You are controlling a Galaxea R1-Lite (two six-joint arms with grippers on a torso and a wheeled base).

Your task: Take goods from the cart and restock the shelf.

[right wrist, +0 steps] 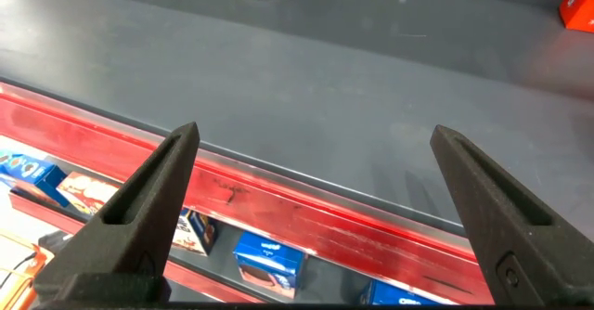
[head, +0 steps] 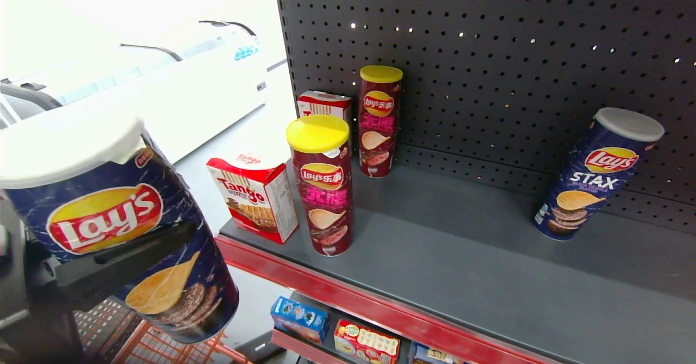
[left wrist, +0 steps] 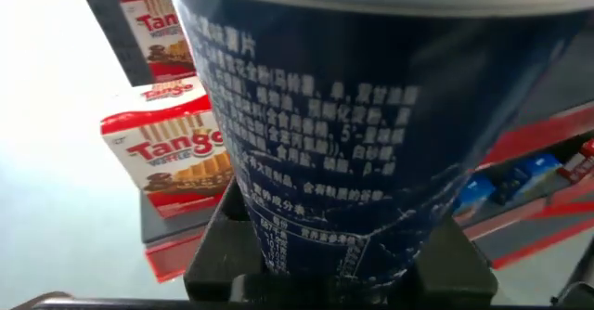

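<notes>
Blue chip can (head: 119,228) at near left, lid up, clamped between the fingers of the left end effector (left wrist: 339,268), off the edge of the shelf (head: 462,260) and over the red cart (head: 163,347). Next along on the shelf: wafer box (head: 255,198), then two red cans, one near (head: 323,190) and one far (head: 379,122). Best carried rightward past these, high enough to clear their yellow lids, then set base-flat on the bare grey stretch beyond, short of the blue can (head: 595,176) standing upright by the pegboard (head: 489,54) at far right. Worth lowering until fully seated before easing the grip; tall and narrow, so likely to tip. Right end effector (right wrist: 316,217) with fingers wide apart, holding nothing, by the shelf's red front lip; better held out of the path.
</notes>
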